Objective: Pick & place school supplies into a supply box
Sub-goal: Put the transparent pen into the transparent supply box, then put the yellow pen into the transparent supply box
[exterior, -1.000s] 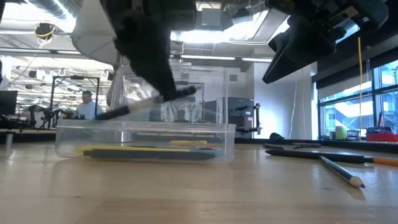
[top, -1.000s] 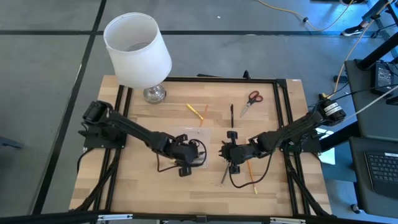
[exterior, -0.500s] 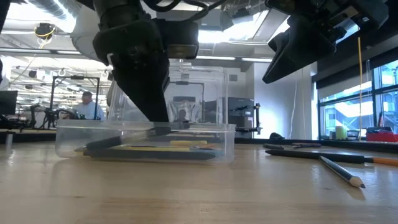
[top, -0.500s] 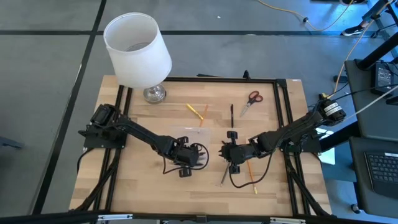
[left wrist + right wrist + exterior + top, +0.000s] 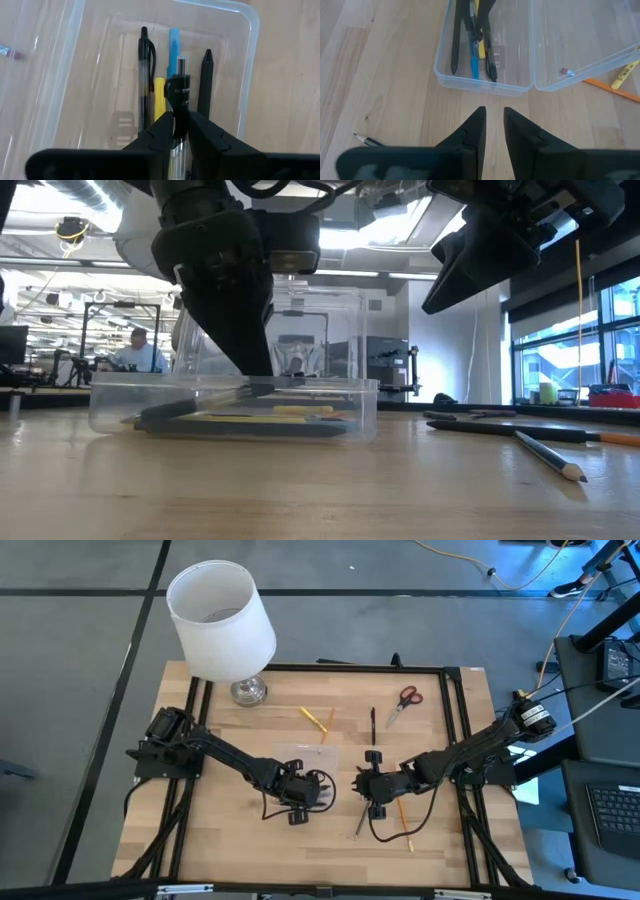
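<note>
The left arm reaches from the worktop's left edge toward the middle, wrist bent downward, so that the left gripper (image 5: 180, 122) points steeply down with its jaws closed on a thin pen (image 5: 179, 87). The right arm stretches in from the right edge, elbow low, and the right gripper (image 5: 494, 122) hangs above the worktop near the centre, its jaws nearly together with a narrow gap and nothing between them.

One clear box (image 5: 300, 765) sits on the table (image 5: 230, 830). One pair of red scissors (image 5: 403, 701). One white lamp (image 5: 220, 620). Two robot arms. Five pens and pencils lie in the box.
</note>
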Tool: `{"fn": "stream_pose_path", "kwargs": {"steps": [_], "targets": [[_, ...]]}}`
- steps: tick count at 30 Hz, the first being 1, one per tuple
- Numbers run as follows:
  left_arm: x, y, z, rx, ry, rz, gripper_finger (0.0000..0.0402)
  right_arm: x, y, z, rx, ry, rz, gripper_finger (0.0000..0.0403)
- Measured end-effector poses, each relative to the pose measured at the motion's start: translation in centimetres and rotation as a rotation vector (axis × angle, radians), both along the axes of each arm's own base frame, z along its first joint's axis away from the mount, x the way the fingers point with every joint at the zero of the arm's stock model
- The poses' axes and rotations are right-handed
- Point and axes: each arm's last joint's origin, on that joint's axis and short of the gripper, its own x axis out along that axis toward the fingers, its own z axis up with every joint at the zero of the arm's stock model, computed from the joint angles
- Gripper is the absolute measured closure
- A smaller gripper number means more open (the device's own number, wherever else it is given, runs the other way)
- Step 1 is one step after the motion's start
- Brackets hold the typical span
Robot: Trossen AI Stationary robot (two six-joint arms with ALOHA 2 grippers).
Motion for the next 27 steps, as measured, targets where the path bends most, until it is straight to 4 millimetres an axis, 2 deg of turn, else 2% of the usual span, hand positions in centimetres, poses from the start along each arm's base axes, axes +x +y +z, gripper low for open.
{"fn": "stream_pose_path", "kwargs": {"steps": [9,12,16,20,27], "targets": [[0.0,0.0,0.0,-0.016,0.002,0.02,0.0283,0.0,0.0,0.0,0.0,0.0,0.0,0.0331],[-0.3,0.1,1.0,-0.074,0.007,-0.027,0.027,0.0,0.0,0.0,0.0,0.0,0.0,0.0331],[-1.0,0.4,3.9,-0.143,-0.068,-0.045,0.0264,0.0,0.0,0.0,0.0,0.0,0.0,0.0331],[-2.4,0.8,7.9,-0.138,-0.194,-0.087,0.0266,0.0,0.0,0.0,-0.001,0.001,0.0,0.0331],[-6.8,2.1,14.9,-0.004,-0.412,-0.204,0.0267,0.0,0.0,0.0,-0.001,0.001,0.0,0.0331]]}}
